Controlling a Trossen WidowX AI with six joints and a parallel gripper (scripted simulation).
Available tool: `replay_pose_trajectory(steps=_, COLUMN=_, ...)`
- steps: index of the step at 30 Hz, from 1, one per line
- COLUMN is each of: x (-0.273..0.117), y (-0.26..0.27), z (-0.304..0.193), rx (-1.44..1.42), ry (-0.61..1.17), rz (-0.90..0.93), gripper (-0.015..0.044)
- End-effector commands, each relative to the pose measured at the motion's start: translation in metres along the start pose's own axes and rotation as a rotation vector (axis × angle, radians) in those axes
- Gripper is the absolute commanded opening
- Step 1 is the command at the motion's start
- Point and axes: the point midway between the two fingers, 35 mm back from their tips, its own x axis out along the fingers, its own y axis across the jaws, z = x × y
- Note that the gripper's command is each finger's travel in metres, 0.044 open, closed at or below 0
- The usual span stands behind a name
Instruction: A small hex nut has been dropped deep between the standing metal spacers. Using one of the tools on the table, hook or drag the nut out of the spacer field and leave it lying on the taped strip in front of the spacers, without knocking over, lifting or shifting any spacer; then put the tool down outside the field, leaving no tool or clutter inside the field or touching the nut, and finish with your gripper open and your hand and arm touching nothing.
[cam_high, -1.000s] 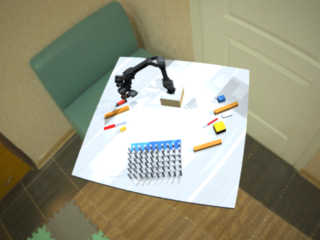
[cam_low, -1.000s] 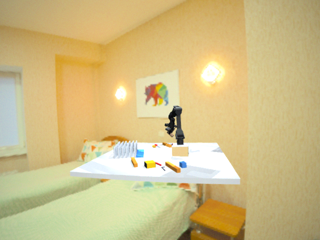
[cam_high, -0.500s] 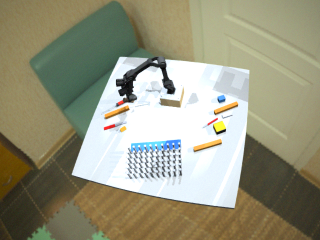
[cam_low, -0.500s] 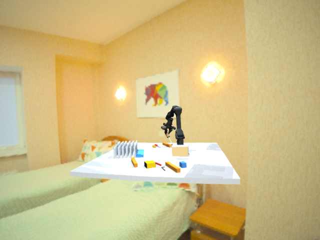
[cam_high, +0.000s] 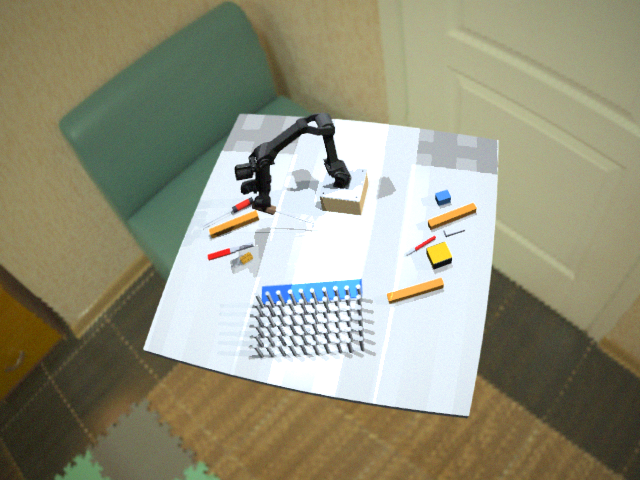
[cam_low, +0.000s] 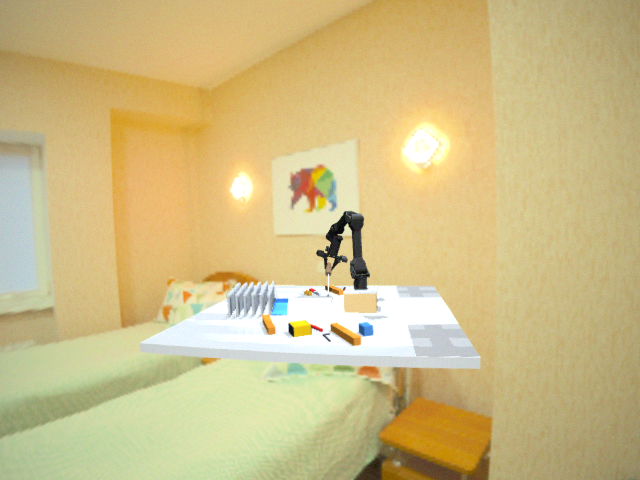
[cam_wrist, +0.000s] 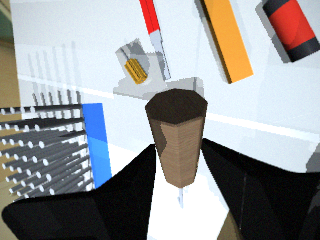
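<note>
My gripper (cam_high: 263, 206) (cam_low: 328, 264) (cam_wrist: 177, 145) is shut on the brown wooden handle of a thin metal tool. The handle (cam_high: 268, 210) (cam_low: 328, 269) (cam_wrist: 180, 150) is held above the table, between the fingers. Its thin shaft (cam_high: 293, 217) (cam_low: 328, 284) slants right in the top view and points down in the exterior view, with what looks like a short bend at its tip. The tool is well outside the standing metal spacers (cam_high: 325, 292) (cam_low: 272, 297) (cam_wrist: 45, 162), which stand in upright rows. The blue taped strip (cam_high: 338, 284) (cam_low: 280, 305) (cam_wrist: 95, 135) lies along their front. The nut cannot be made out.
Near the gripper lie a red-and-black screwdriver (cam_high: 241, 205) (cam_wrist: 290, 25), an orange bar (cam_high: 234, 224) (cam_wrist: 227, 40), a red-handled tool (cam_high: 219, 253) (cam_wrist: 149, 15) and a small yellow piece (cam_high: 246, 257) (cam_wrist: 135, 71). A yellow-black block (cam_high: 439, 254) (cam_low: 299, 328) and blue block (cam_high: 443, 196) (cam_low: 366, 328) lie opposite.
</note>
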Motion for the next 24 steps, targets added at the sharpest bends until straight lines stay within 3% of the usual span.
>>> replay_pose_trajectory(steps=1, x=-0.002, y=0.010, z=-0.007, rx=0.108, ry=0.017, rz=0.023, gripper=0.0000)
replay_pose_trajectory(steps=24, x=-0.002, y=0.058, z=-0.055, rx=0.787, ry=0.205, rz=0.039, gripper=0.0000)
